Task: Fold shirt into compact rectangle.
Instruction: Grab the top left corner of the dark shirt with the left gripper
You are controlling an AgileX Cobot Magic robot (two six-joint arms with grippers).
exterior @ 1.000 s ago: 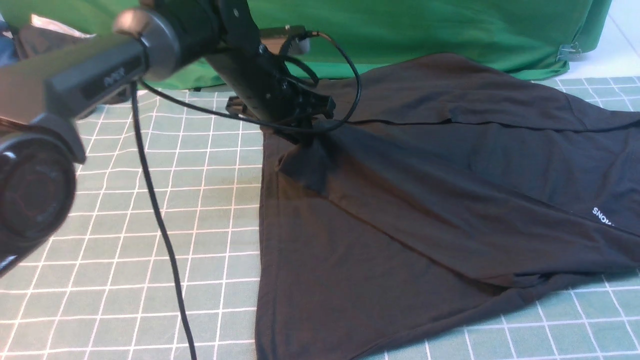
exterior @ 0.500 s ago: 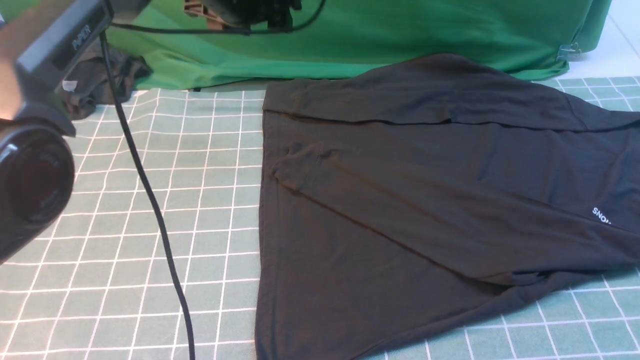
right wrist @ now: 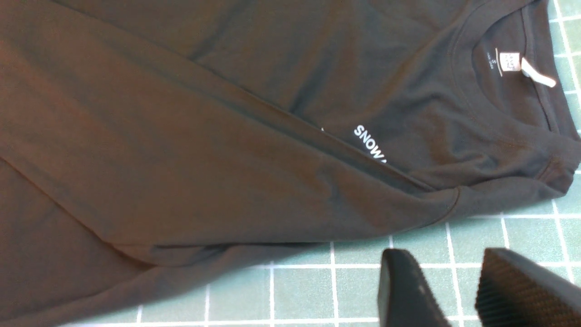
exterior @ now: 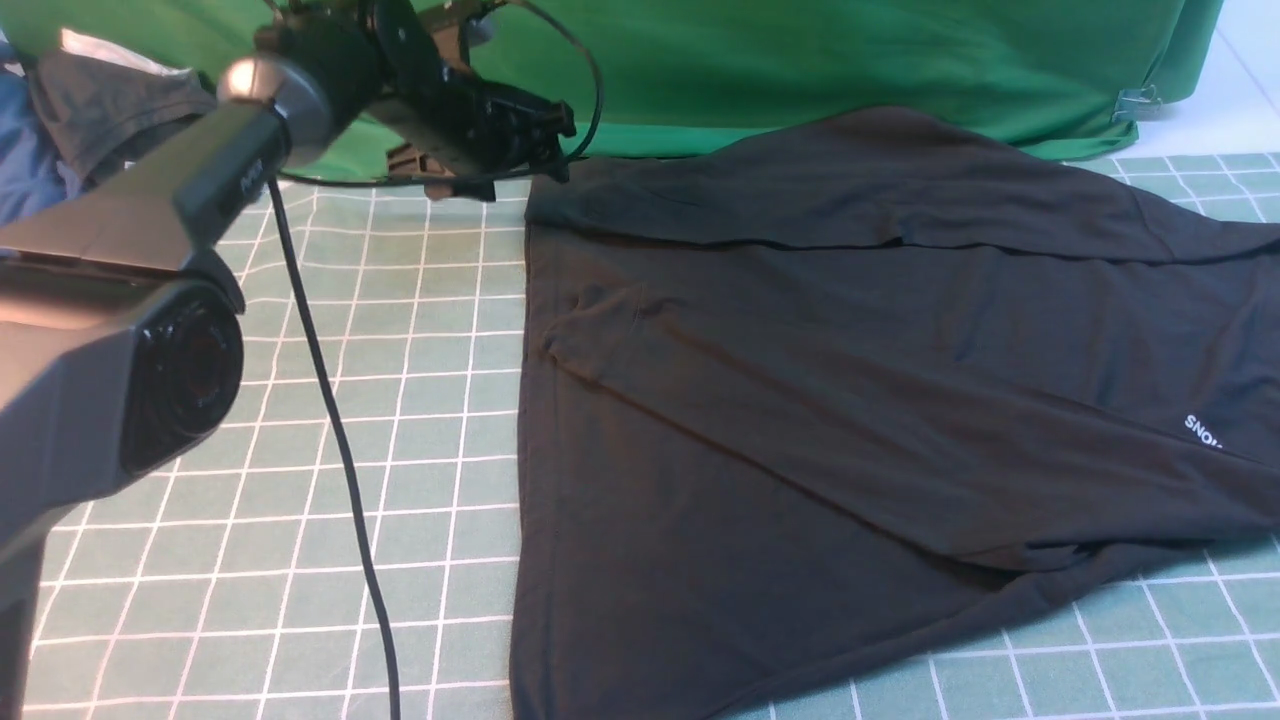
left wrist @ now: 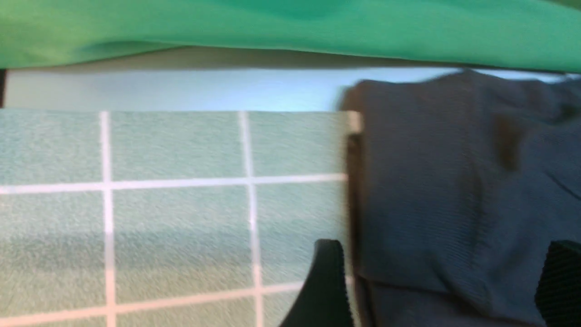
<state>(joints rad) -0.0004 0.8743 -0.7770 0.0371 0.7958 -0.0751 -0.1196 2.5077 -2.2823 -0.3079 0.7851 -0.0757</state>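
**far hem corner next: take every layer**

the shirt lies flat on the bench's green gridded mat. its hem is toward your left and its collar toward your right, and the far long side is already turned in over the body, but on the near side only the sleeve is. your left tool hangs with its jaws spread wide, straddling the far corner at the hem end and gripping nothing. your right tool has its jaws apart with only bare mat between them, just beside the near shoulder.

the step in hand looks like a grasp at that corner, to carry the hem toward the collar. bring the left tool down so one finger slides under the edge and the other comes over the folded flap, so that all layers are caught together. use the white grid lines to keep the new crease square, and lift only enough to clear the cloth, or the folds may spill open.

readable writing: white "snow" on the chest, the rest tucked under a fold. the neck tag has print too small to read.
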